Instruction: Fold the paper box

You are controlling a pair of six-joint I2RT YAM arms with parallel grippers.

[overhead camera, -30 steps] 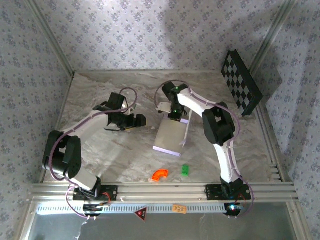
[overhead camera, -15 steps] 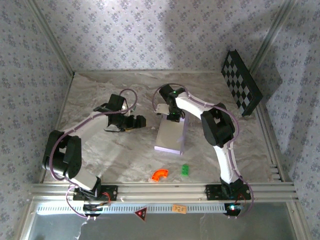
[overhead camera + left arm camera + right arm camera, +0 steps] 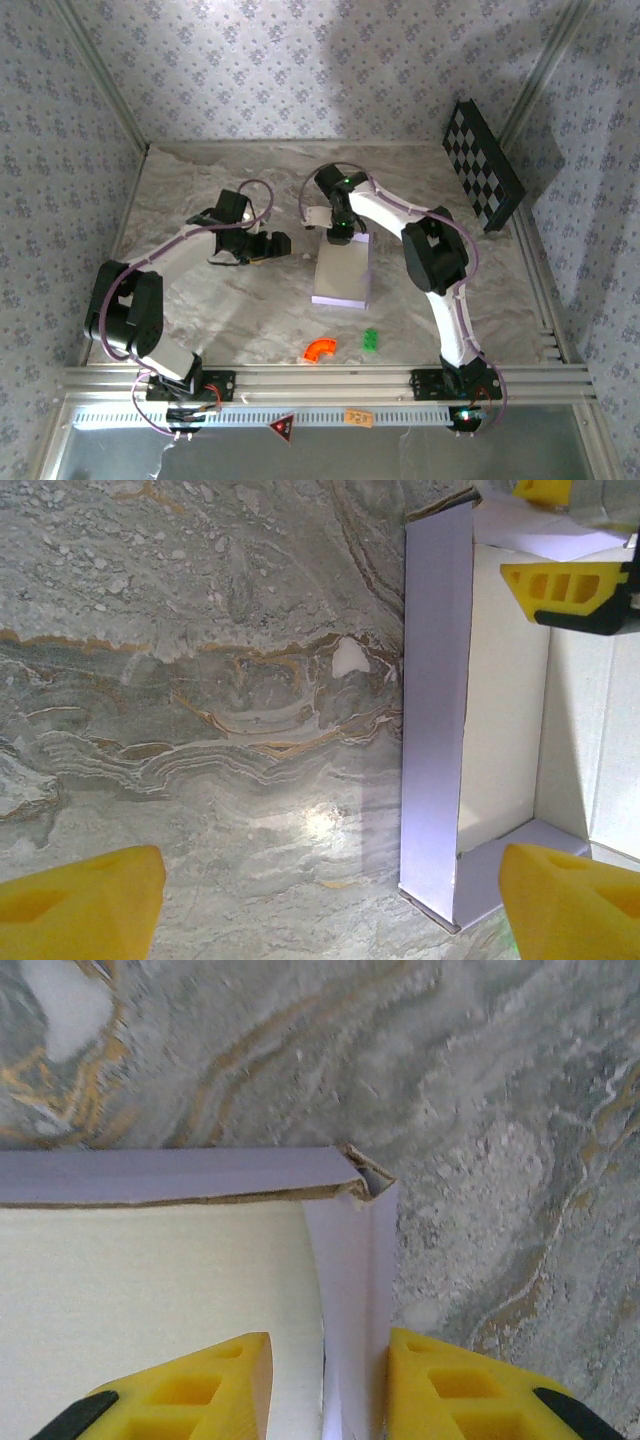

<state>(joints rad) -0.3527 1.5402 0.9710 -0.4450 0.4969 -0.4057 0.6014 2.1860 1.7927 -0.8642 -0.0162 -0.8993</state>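
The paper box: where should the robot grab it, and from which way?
Probably by a thin upright side wall of the paper box, coming straight down from above, one finger inside and one outside. The bottom lies flat on the table, so nothing slides under it. The right hand straddles a wall just so.

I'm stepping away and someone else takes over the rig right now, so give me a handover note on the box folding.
Left gripper: open, holding nothing, over the bare table left of the paper box.
Right gripper: open, fingers either side of a side wall at the box's far end, near a corner; not pinching it.
Box: mid-table, between the arms.
Done: side walls stand up, so it reads as an open tray.
Left: that corner looks ragged and may need tucking; a flap at the far end looks loose and probably needs folding in.
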